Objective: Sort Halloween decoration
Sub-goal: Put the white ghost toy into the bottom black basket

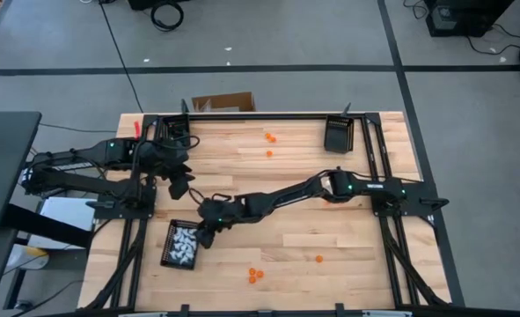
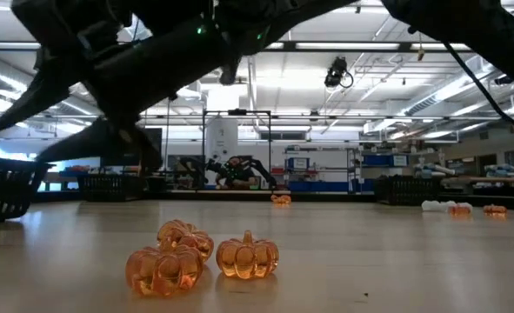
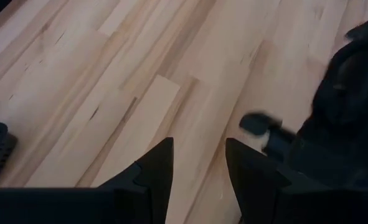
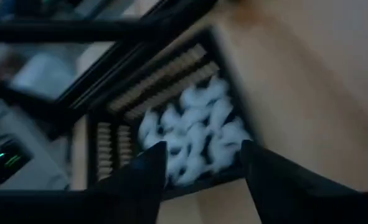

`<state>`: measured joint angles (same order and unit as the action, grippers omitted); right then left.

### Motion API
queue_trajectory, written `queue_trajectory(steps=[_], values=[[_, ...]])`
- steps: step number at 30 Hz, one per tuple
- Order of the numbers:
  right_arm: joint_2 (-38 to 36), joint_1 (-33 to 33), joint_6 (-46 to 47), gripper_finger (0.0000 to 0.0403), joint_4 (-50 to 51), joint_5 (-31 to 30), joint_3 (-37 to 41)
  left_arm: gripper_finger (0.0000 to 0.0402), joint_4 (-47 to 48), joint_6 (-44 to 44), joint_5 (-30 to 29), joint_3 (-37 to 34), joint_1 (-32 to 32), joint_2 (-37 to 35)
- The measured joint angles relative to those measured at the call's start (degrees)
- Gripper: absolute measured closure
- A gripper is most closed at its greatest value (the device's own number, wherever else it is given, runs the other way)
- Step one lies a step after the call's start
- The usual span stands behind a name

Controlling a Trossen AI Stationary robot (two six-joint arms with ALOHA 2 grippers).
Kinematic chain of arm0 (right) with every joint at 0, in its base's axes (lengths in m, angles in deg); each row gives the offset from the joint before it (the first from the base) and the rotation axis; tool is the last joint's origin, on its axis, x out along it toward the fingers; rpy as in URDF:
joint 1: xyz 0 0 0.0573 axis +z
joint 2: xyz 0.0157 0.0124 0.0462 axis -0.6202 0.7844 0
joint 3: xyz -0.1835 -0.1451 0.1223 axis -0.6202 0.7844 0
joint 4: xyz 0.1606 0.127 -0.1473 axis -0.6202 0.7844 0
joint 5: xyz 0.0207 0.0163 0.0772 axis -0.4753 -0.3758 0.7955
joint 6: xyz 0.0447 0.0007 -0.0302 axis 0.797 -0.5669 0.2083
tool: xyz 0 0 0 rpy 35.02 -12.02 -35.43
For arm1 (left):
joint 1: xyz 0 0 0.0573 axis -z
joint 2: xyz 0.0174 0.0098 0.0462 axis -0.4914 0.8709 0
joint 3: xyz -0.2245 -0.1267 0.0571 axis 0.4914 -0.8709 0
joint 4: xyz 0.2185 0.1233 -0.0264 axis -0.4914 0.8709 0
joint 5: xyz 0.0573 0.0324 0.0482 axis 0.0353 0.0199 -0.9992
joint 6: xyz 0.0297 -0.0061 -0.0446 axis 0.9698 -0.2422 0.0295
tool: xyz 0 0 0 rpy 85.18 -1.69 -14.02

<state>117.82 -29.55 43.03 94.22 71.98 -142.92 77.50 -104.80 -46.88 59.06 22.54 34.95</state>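
My right gripper (image 4: 199, 163) hangs over the black tray (image 1: 181, 244) of white trinkets (image 4: 193, 134), fingers parted, holding nothing. My left gripper (image 3: 199, 163) waits over bare table (image 1: 330, 238), fingers apart, empty. 3 orange pumpkins (image 2: 200, 256) lie near the front edge.

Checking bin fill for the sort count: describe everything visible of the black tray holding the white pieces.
The small black rectangular slotted plastic tray sits on the light wooden table, near its front-left edge, slightly skewed. Its walls are ribbed with slots. Inside lies a loose heap of tiny white trinkets, covering most of the floor; no orange or black pieces show in it. The right pincer hovers open directly above its inner end, nothing visibly between its fingers.
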Motion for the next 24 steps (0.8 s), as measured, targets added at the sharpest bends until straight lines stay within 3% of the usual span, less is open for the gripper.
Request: queue_trajectory(steps=[6,10,13,19,21,24], values=[[-7.55,0.68,0.38,0.0181,17.04,-15.89,0.04,0.0246,-0.31,1.08,-0.04,0.05,-0.02,0.11],[-13.75,0.44,0.26,0.0193,26.72,-20.58,-0.1,0.0246,-1.06,1.51,-0.24,0.04,0.0,0.15],[-17.5,-0.22,5.83,0.0198,42.82,-24.16,-0.15,0.0246,-0.88,1.46,-1.21,0.04,0.0,0.17],[-21.38,-1.53,19.3,0.0202,78.7,-26.58,0.24,0.0246,-0.35,1.38,-1.51,0.04,0.0,0.13],[-22.73,-2.06,20.96,0.0202,82.69,-26.15,2.73,0.0246,-0.35,1.36,-1.51,0.04,0.0,0.13],[-27.01,-3.69,21.63,0.0202,79.68,-23.21,10.97,0.0246,-0.35,1.27,-1.55,0.04,0.0,0.13]])
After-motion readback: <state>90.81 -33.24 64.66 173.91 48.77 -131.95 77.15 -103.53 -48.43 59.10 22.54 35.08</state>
